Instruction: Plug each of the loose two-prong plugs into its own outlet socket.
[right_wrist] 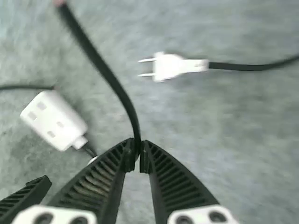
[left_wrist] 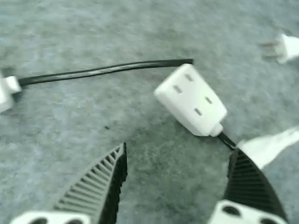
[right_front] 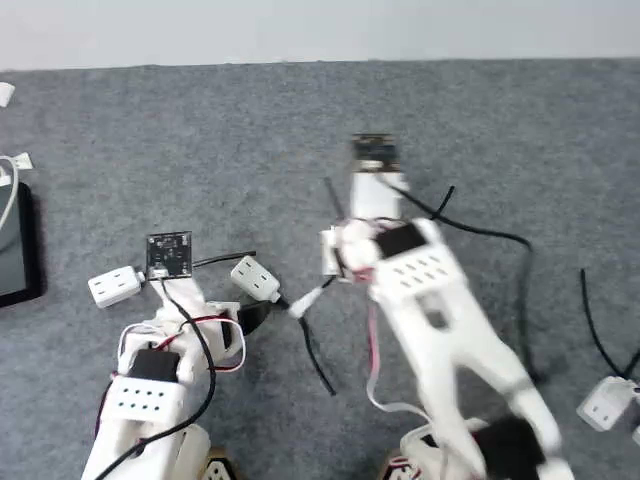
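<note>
While three sockets (right_front: 115, 285) (right_front: 255, 278) (right_front: 605, 403) lie about, left jaws gape empty and right jaws pinch one cord (right_wrist: 107, 74).

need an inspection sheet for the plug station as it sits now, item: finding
Surface: grey carpet covers the table.
Job's things: three white sockets, namely left socket, middle socket and right socket. The middle one has nothing plugged in. A two-prong plug lies loose on the carpet.
Clutter: dark flat device at the left edge.
Grippers: left gripper open and empty, just short of the middle socket. Right gripper shut on a black cable.
Cables: the held cable runs away from the fingers. The plug lead trails off separately.
Surroundings: pale wall behind the table.
</note>
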